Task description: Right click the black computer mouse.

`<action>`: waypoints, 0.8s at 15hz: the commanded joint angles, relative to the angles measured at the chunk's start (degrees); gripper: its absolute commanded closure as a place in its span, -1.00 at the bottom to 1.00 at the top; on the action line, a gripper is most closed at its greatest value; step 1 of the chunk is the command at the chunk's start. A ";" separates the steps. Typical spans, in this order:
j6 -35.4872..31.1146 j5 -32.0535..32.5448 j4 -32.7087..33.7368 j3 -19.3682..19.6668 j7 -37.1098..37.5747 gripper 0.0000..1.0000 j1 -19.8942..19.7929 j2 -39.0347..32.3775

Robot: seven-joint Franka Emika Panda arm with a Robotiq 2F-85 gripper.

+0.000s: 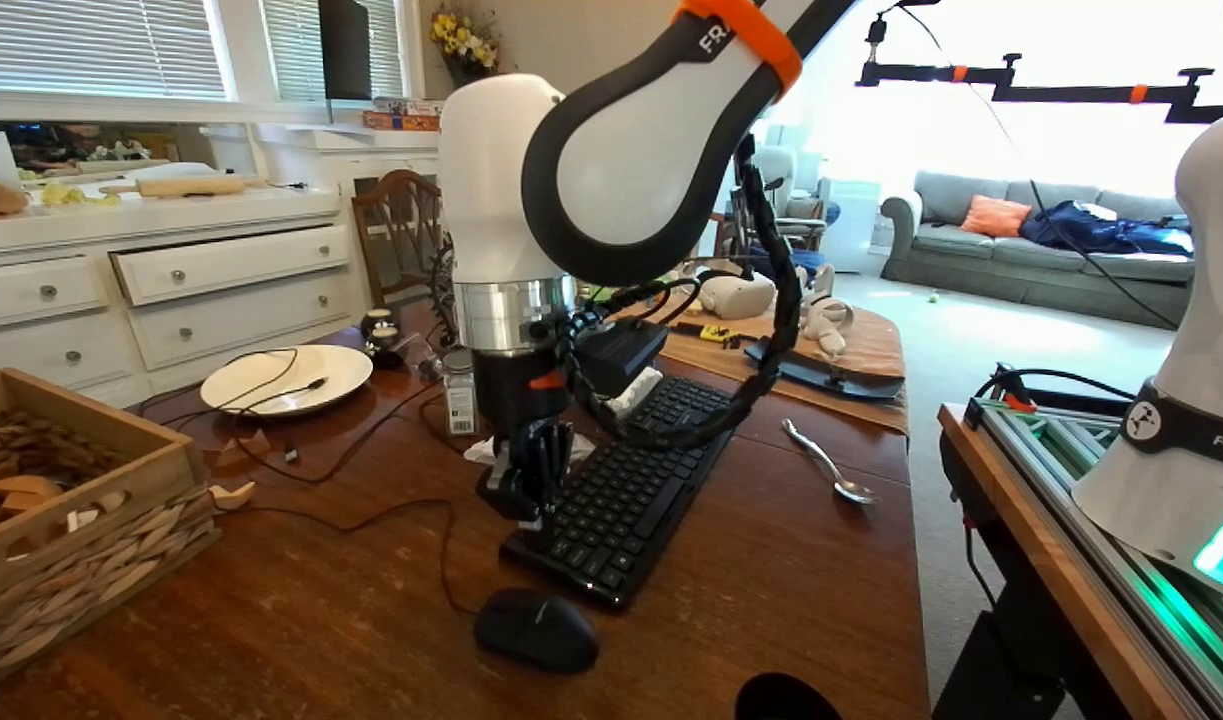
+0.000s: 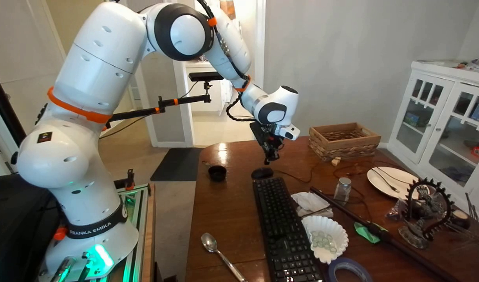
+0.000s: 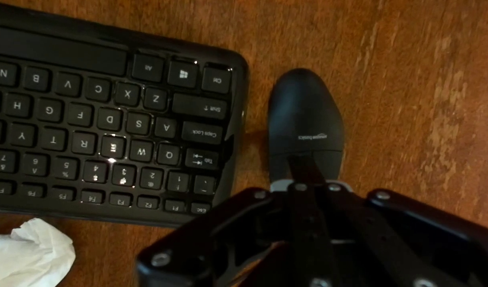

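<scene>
The black computer mouse (image 3: 305,111) lies on the wooden table beside the short end of the black keyboard (image 3: 104,119). It also shows in both exterior views (image 1: 537,632) (image 2: 262,173). My gripper (image 3: 306,169) points down with its fingers together and nothing between them. In the wrist view the fingertips overlap the mouse's button end, near the seam between the two buttons, and hide part of it. In both exterior views the gripper (image 1: 531,515) (image 2: 267,160) is a little above the table, and a gap shows between the tips and the mouse.
A black cup (image 2: 217,173) stands near the mouse. A wicker box (image 2: 343,143), a white plate (image 1: 287,380), a glass jar (image 2: 342,190) and crumpled white tissue (image 3: 32,253) are around. A spoon (image 1: 827,462) lies beside the keyboard. The mouse cable (image 1: 446,550) runs across the table.
</scene>
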State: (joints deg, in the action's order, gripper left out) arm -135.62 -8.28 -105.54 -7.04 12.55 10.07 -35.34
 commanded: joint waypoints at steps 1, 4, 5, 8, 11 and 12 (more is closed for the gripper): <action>-2.99 0.37 0.93 1.09 1.63 1.00 1.35 -2.18; -5.43 0.72 1.20 1.66 2.35 1.00 1.99 -3.27; -7.06 1.15 1.00 2.21 3.08 1.00 2.50 -3.46; -9.19 1.06 1.53 2.59 3.58 1.00 2.83 -4.55; -9.06 1.54 2.76 2.70 3.35 1.00 3.31 -5.75; -9.01 1.65 3.14 2.77 3.37 1.00 3.47 -6.05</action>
State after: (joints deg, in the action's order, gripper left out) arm -143.98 -7.87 -104.57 -5.17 14.46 12.15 -39.35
